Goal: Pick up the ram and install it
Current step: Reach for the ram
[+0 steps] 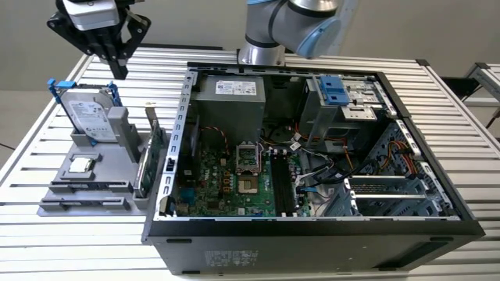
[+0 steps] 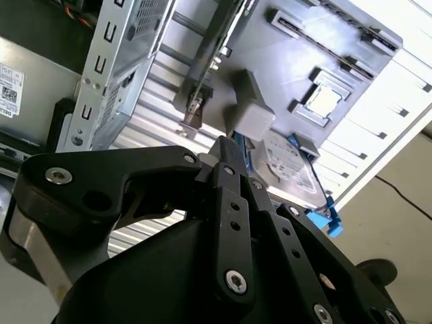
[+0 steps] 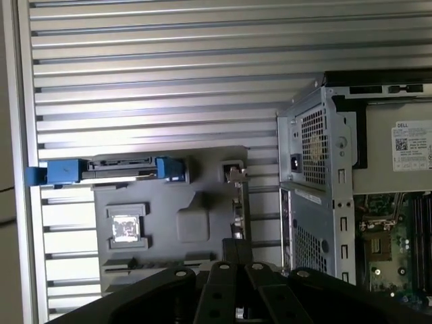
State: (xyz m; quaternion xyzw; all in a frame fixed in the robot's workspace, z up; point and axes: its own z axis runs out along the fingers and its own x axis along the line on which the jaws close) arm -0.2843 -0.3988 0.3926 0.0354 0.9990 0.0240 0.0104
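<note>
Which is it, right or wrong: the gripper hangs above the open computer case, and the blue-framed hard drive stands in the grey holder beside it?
Wrong on one point. In the exterior view the gripper hangs above the grey holder, not the computer case. The blue-framed hard drive does stand in that holder beside the case.

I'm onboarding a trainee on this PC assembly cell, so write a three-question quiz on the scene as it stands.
1. True or false: the black gripper hangs over the open black computer case.
2. The silver hard drive in a blue frame stands in: A the grey plastic holder; B the case; C the slatted metal table.
3. What small square part lies flat in the holder?
Key: 1 false, it hangs outside the case, near the holder; 2 A; 3 a silver chip.
</note>
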